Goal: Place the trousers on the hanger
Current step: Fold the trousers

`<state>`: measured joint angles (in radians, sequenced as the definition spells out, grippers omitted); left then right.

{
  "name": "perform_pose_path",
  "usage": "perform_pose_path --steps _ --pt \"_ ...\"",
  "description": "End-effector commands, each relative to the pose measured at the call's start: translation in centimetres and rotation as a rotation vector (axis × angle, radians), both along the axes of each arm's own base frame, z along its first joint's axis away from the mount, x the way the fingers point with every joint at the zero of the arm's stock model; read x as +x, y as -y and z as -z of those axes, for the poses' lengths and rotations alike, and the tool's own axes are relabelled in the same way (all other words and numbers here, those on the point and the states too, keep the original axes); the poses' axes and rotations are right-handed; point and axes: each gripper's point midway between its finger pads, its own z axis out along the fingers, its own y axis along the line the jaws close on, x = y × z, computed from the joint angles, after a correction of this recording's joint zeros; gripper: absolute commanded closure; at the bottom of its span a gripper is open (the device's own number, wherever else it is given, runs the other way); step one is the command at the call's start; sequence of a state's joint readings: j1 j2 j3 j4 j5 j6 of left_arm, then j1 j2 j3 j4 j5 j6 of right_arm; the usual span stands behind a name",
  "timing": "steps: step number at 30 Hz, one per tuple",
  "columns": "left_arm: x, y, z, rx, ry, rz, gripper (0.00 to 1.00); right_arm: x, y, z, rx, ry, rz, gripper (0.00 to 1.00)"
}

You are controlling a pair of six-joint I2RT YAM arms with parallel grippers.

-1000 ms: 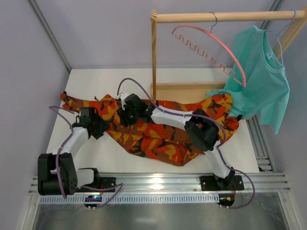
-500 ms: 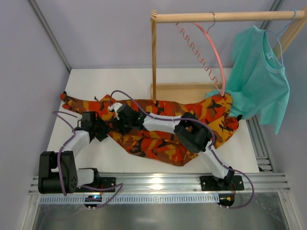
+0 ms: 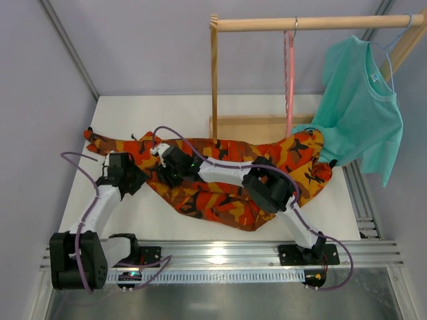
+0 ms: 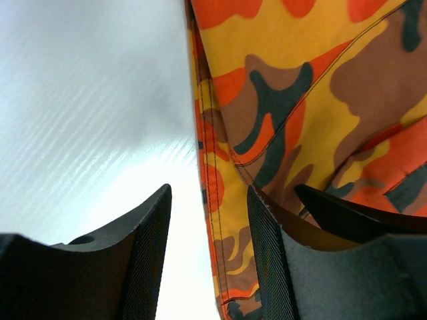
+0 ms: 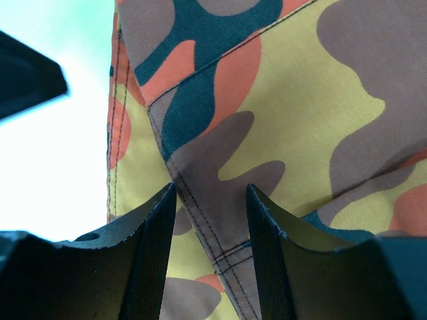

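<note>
The camouflage trousers (image 3: 220, 190) lie spread flat across the table. My left gripper (image 3: 137, 179) is open at their left edge; in the left wrist view the stitched hem (image 4: 220, 200) runs between the open jaws (image 4: 208, 253) with bare table on the left. My right gripper (image 3: 165, 167) reaches far left over the cloth and is open; in the right wrist view a seam of the trousers (image 5: 200, 220) lies between its jaws (image 5: 210, 247). The pink hanger (image 3: 289, 80) hangs edge-on from the wooden rail (image 3: 313, 23), apart from both grippers.
A teal T-shirt (image 3: 363, 107) hangs on a light-blue hanger at the rail's right end. The wooden rack post (image 3: 214, 80) and base (image 3: 257, 127) stand behind the trousers. A grey wall borders the table on the left.
The pink hanger has swung round on the rail to hang edge-on. My right gripper moved down toward the trousers, and my left arm shifted slightly left.
</note>
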<state>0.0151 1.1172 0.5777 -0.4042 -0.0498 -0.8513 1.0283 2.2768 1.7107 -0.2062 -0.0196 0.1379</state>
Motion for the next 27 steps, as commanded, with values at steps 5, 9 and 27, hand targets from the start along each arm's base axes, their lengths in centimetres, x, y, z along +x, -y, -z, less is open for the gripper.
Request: perform_pose_path --steps 5,9,27 --pt "-0.4 -1.6 -2.5 0.086 0.053 -0.024 0.49 -1.7 -2.4 -2.1 0.066 0.025 -0.050 0.51" --pt "-0.8 -0.8 -1.4 0.044 0.015 -0.010 0.50 -1.3 -2.4 -1.1 -0.008 0.089 -0.027 0.52" --pt "-0.4 0.1 0.6 -0.014 0.034 -0.018 0.48 2.4 -1.9 -5.0 -0.008 0.215 0.137 0.96"
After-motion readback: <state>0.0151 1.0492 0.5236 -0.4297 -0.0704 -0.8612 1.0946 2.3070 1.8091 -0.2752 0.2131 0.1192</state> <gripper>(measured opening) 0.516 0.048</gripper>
